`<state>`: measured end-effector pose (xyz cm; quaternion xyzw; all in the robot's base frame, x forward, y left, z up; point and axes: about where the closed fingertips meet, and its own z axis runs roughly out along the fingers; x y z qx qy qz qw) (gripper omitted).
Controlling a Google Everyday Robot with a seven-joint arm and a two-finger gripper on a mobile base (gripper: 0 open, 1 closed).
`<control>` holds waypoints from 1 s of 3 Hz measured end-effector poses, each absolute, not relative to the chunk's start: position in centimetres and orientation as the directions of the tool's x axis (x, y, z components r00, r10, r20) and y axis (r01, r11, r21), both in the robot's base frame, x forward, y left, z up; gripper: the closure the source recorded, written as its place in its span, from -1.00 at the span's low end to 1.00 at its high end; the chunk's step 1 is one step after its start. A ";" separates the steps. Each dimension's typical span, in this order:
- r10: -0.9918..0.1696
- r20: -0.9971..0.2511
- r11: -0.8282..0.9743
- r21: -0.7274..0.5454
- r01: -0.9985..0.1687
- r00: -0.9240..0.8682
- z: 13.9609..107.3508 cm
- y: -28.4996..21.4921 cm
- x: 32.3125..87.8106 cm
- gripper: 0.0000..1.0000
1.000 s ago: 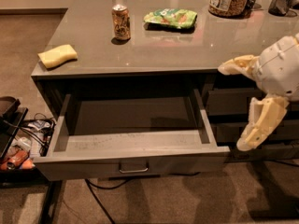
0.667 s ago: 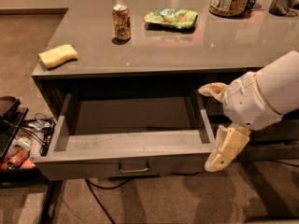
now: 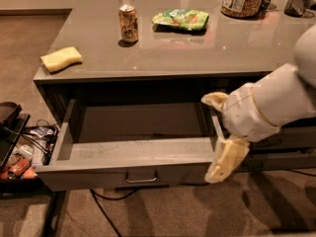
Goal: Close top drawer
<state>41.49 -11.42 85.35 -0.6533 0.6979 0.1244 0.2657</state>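
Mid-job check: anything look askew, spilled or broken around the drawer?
Nothing stands out. The top drawer is pulled out, sits square and looks empty; the hand is at its right front corner, fingers spread. The can on the counter stands upright.

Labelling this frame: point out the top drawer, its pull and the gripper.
top drawer (image 3: pixel 89 177), camera view, front panel
pull (image 3: pixel 141 180), camera view, middle of the bar
gripper (image 3: pixel 210 139), camera view, between fingers at drawer's right front corner

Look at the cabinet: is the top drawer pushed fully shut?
No, the top drawer stands pulled out, its grey interior showing, with the gripper at its right front corner.
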 end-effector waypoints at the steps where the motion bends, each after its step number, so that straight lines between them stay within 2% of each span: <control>1: -0.856 -0.516 0.140 -0.188 -0.972 -0.023 81.7 -10.0 42.6 -1.00; 2: -0.875 -0.483 0.165 -0.235 -0.958 -0.032 77.9 -9.0 43.0 -1.00; 3: -0.875 -0.483 0.159 -0.226 -0.961 -0.031 77.2 -8.5 43.7 -1.00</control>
